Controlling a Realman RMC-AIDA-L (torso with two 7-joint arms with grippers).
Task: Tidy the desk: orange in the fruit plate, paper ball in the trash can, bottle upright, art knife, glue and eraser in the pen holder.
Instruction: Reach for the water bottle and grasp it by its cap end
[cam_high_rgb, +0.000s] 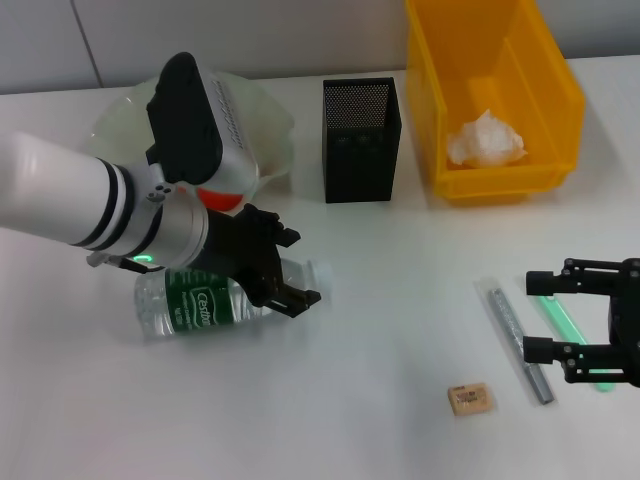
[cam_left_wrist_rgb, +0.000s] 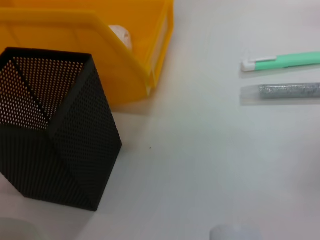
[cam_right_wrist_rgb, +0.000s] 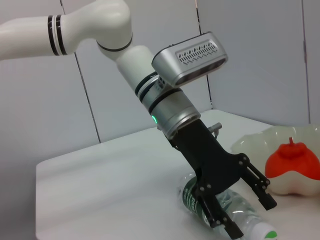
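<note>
- A broad bare stretch of the white desk (cam_high_rgb: 380, 330) is seen in the middle, between the two arms, and another along the near edge
- The left gripper (cam_high_rgb: 281, 270) is held low over the near-left part of the desk, its black fingers (cam_right_wrist_rgb: 262, 188) spread open on either side of the small clear plastic water bottle with a green label (cam_high_rgb: 200, 305), which lies on its side; whether the fingers touch it cannot be told
- The right gripper (cam_high_rgb: 545, 315) is seen at the right edge, its fingers open and level above the desk, with the slim translucent light green glue stick (cam_high_rgb: 565, 325) lying between and beneath them
- A grey glittery rod (cam_high_rgb: 520, 343) lies just beside the glue stick, toward the middle
- The small tan rectangular eraser (cam_high_rgb: 470, 399) lies near the near edge, apart from the rod
- The deep rectangular bright yellow plastic trash can (cam_high_rgb: 500, 180) stands at the far right corner, and the crumpled white paper ball (cam_high_rgb: 484, 140) is held inside it
- The tall square black metal mesh pen holder (cam_high_rgb: 361, 140) stands just beside the trash can, at the far edge
- The pale green translucent glass fruit plate with a wavy rim (cam_high_rgb: 270, 150) sits at the far left, partly hidden by the left arm; the red-orange orange (cam_right_wrist_rgb: 295, 159) lies in it
</note>
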